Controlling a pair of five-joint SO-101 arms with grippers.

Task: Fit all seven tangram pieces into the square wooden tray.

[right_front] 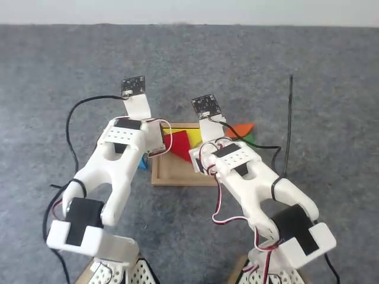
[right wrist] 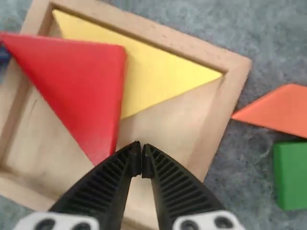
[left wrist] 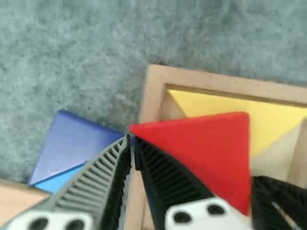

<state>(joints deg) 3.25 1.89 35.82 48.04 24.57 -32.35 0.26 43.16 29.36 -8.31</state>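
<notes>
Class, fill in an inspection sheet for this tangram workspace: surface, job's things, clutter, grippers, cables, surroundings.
Surface: grey carpet, with the wooden tray lying on it between the two arms.
Job's things: yellow triangle along a tray edge; red triangle also in the tray, one corner seemingly riding on the rim; orange piece and green piece on the carpet at one side of the tray, blue piece at the other.
Clutter: tan edge near the blue piece, too little to identify.
Grippers: left gripper shut, tips at the red triangle's corner; right gripper shut over the tray's bare floor.
Cables: black cable across the carpet; red and white wires on the arms.
Surroundings: white wall behind.
</notes>
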